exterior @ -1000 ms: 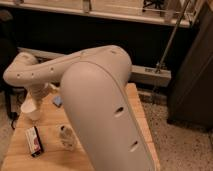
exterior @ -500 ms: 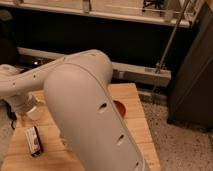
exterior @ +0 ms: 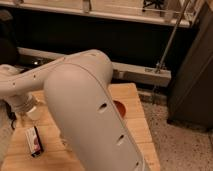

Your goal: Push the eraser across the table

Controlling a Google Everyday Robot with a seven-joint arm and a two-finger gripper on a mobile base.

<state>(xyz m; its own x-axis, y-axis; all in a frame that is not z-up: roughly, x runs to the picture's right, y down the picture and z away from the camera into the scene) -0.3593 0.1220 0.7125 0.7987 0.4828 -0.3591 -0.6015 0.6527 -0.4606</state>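
Observation:
The eraser [exterior: 34,141], a small flat black block with a white and red label, lies near the front left of the light wooden table [exterior: 136,129]. My big white arm fills the middle of the view and bends down at the far left. The gripper [exterior: 19,107] hangs at the table's left edge, above and behind the eraser and apart from it. A whitish cup [exterior: 33,111] stands right beside the gripper.
An orange-red round thing [exterior: 119,108] peeks out from behind my arm at the table's right side. A dark cabinet [exterior: 192,75] stands to the right and a slanted metal pole [exterior: 170,40] behind. My arm hides much of the table top.
My arm has swung further left and nearer the camera and now leaves more of the table's right side in view. The eraser has stayed in place. A small pale object next to it is now hidden.

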